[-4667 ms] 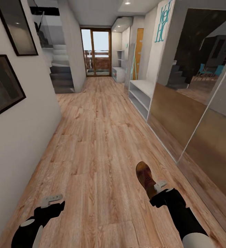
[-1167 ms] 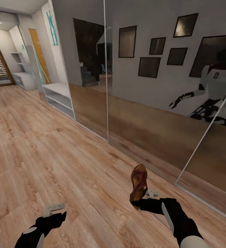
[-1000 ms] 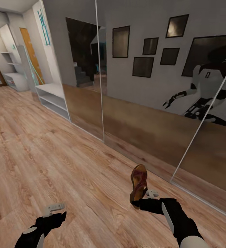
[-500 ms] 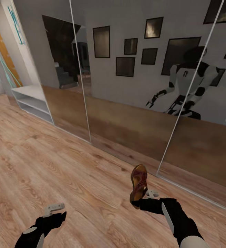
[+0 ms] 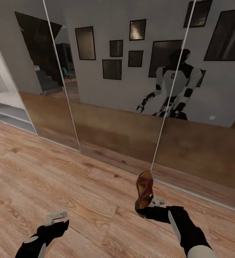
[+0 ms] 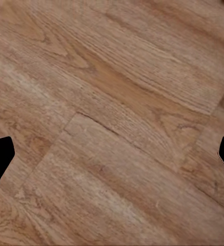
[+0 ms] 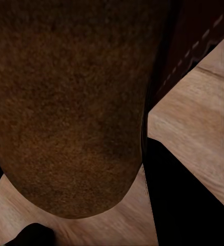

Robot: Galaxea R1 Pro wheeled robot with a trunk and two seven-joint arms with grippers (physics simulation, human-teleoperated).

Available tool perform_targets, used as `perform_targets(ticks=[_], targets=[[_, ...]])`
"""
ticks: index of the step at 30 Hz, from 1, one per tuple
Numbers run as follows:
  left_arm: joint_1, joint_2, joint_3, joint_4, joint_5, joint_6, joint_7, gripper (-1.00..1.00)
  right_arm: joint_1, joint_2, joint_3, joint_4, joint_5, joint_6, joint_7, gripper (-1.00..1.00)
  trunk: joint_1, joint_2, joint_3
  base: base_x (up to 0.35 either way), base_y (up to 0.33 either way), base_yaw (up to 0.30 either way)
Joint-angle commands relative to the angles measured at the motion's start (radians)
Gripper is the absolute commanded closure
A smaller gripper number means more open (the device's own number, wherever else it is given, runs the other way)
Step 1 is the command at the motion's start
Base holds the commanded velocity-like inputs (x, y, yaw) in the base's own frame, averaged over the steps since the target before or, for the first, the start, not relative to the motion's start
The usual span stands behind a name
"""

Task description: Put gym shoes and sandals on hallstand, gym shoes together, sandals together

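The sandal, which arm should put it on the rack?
Right, probably: the right gripper already holds the sandal off the floor. The left gripper hangs open, holding nothing.

Mirrored wall panels point(image 5: 114, 89) reflect framed pictures point(image 5: 112, 69) above plank flooring point(image 5: 42, 179).

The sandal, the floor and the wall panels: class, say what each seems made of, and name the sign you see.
Sandal: probably brown leather, matt; tan insole, patterned reddish strap.
Floor: wood or wood-look planks; grain and plank joints show.
Wall panels: mirror glass; they reflect the robot and framed pictures.
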Motion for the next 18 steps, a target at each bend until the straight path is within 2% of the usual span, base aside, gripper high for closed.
perform_targets(ticks=[1,18], targets=[[0.0,0.0,0.0,0.0,0.0,0.0,0.0,-1.0,0.0,0.0,0.0,0.0,-0.005,0.002,-0.002,1.0,0.0,0.0,0.0,0.0,0.0,-0.285],[0.0,0.0,0.0,0.0,0.0,0.0,0.0,-1.0,0.0,0.0,0.0,0.0,-0.005,0.002,-0.002,1.0,0.0,0.0,0.0,0.0,0.0,-0.285]])
